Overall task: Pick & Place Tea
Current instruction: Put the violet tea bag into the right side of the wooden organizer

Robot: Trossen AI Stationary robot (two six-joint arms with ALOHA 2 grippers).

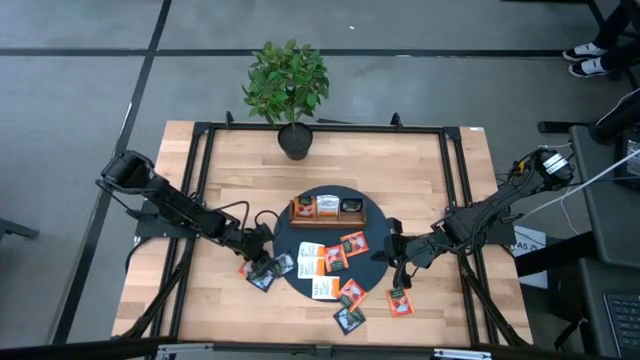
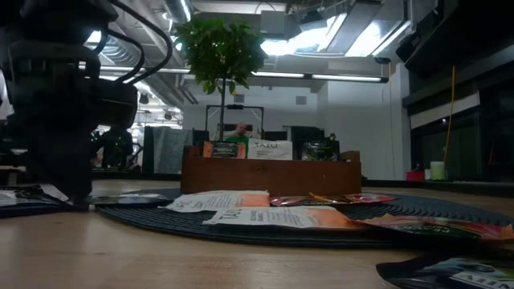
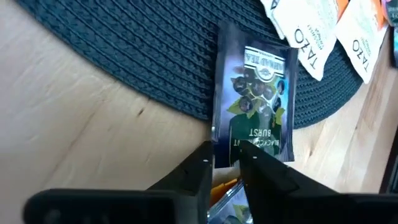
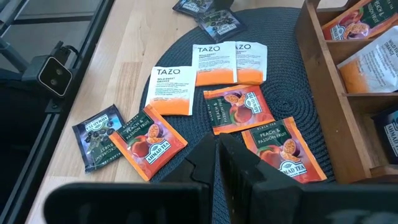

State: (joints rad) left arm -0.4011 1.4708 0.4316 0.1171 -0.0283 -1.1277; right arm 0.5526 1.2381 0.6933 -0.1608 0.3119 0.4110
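On the round mat: the tea (image 4: 214, 65) mostly lies loose, white, orange and dark sachets spread over the dark woven mat (image 1: 375, 262) and spilling onto the desk (image 1: 420, 170) beside it.
Dark sachet in hand: one dark green-black sachet (image 3: 255, 102) lies half on the mat's edge, half on the wood, with the left pincer (image 3: 227, 163) at its near edge, fingers close together and seemingly nipping that edge.
Already placed: the wooden tray (image 1: 327, 209) holds one or more sachets in each of its three compartments.
Left to do: by my count, roughly ten sachets remain outside the tray, so the job looks well short of half done.
Right pincer (image 4: 217, 152): fingers pressed together on nothing, above the orange sachets.
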